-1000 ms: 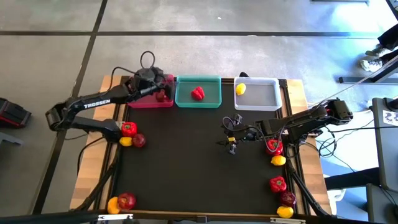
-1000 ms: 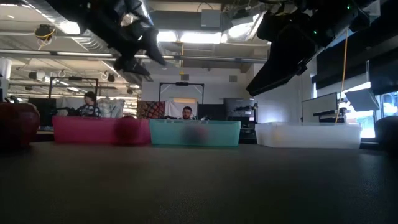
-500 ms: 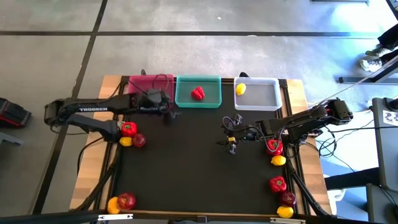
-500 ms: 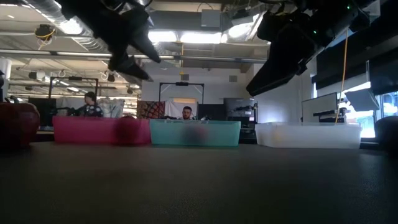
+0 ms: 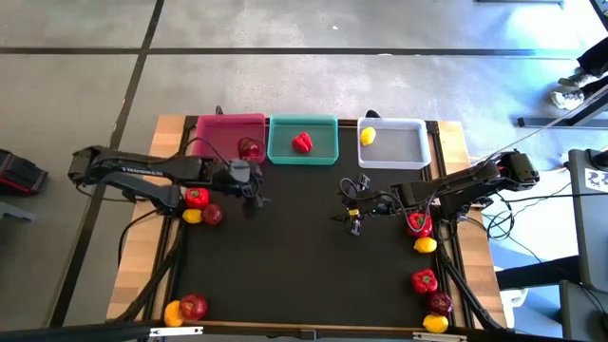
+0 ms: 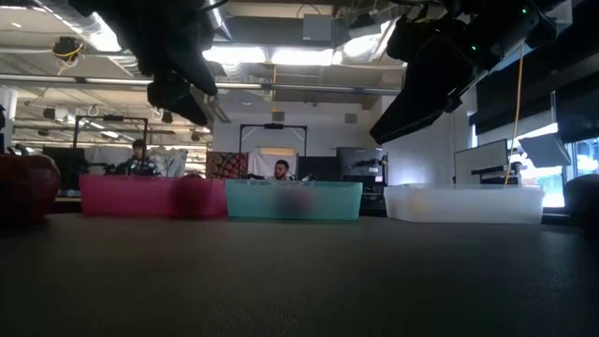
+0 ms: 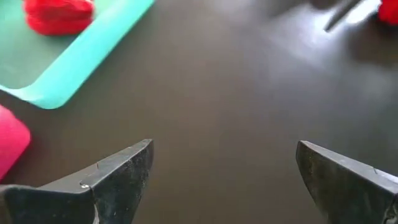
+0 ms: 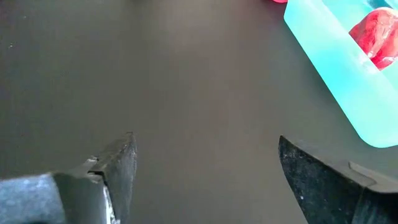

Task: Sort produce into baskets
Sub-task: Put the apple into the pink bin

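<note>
Black tabletop (image 5: 294, 256) fills centre of high view, wooden edge strips (image 5: 142, 275) showing at left and right. Grey concrete floor (image 5: 313, 76) across upper frame, dark seam lines crossing it. Red-black case (image 5: 17, 176) at far left edge. In low view, two seated people (image 6: 138, 157) behind tabletop, monitors (image 6: 360, 167) mid-frame, ceiling lights (image 6: 281, 56) above.

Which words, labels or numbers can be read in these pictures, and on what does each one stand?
White lettering on the left arm: too small and blurred to read.
A patterned marking at the right edge of the high view: cannot be read.
Baskets, produce and both wrist views: no text.
Room behind the table in the low view: no readable signs.
</note>
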Action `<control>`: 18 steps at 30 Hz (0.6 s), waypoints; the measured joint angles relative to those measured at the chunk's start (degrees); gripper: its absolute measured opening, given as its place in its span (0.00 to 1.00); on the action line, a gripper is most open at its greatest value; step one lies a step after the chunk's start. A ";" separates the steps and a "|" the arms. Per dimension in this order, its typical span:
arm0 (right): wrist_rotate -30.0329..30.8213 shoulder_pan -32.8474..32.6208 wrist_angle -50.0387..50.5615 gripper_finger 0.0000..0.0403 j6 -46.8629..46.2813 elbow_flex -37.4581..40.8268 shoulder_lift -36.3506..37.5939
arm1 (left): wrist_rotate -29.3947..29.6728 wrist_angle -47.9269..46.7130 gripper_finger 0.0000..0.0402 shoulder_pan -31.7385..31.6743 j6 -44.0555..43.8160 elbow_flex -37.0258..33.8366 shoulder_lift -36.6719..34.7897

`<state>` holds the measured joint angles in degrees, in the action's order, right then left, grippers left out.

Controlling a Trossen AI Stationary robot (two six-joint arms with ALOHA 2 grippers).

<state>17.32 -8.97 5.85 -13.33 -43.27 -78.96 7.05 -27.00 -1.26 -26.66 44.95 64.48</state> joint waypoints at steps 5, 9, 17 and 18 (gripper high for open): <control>0.00 0.00 -0.10 0.80 0.32 0.00 0.00 | 0.56 -11.00 0.96 3.10 -1.64 7.12 2.61; 0.00 0.00 -0.10 0.80 0.34 0.00 0.00 | 1.13 -23.91 0.96 5.09 -6.28 12.79 3.85; 0.00 0.00 -0.27 0.80 0.29 0.00 0.00 | 1.12 -43.47 0.96 8.29 -20.65 14.36 4.86; 0.00 0.00 -0.25 0.80 0.29 0.00 0.00 | 1.10 -45.15 0.96 8.59 -21.82 14.36 5.31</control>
<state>17.32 -8.97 5.61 -13.04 -43.27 -78.96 8.14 -72.16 7.33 -48.48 59.31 69.79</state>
